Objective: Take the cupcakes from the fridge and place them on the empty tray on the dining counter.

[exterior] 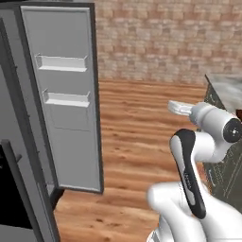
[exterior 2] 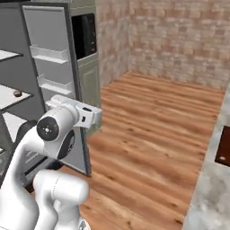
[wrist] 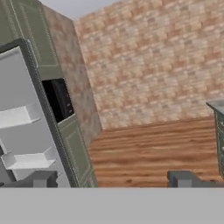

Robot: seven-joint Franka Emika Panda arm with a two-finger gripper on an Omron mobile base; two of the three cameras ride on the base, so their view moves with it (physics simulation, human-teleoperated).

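Note:
The fridge [exterior 2: 13, 54] stands open at the left, its grey door [exterior: 66, 94] swung out with two white door shelves. On a white inner shelf sits a tiny dark thing, apparently one of the cupcakes [exterior 2: 17, 93], too small to make out. The empty tray [exterior 2: 223, 146], dark reddish-brown, lies on the marble dining counter [exterior 2: 209, 188] and is cut by the right edge. My gripper [wrist: 111, 180] is open with nothing between its fingertips [wrist: 40, 179]. It hangs over the wooden floor between fridge and counter, its hand [exterior 2: 87, 116] pointing toward the brick wall.
Sage-green cabinets [wrist: 74, 144] with a black built-in oven [exterior 2: 85, 33] stand just beyond the fridge door. A brick wall [exterior: 165, 38] closes the far side. Wooden floor [exterior 2: 152, 134] lies between fridge and counter. The counter's dark base [exterior: 222, 142] is close on my right.

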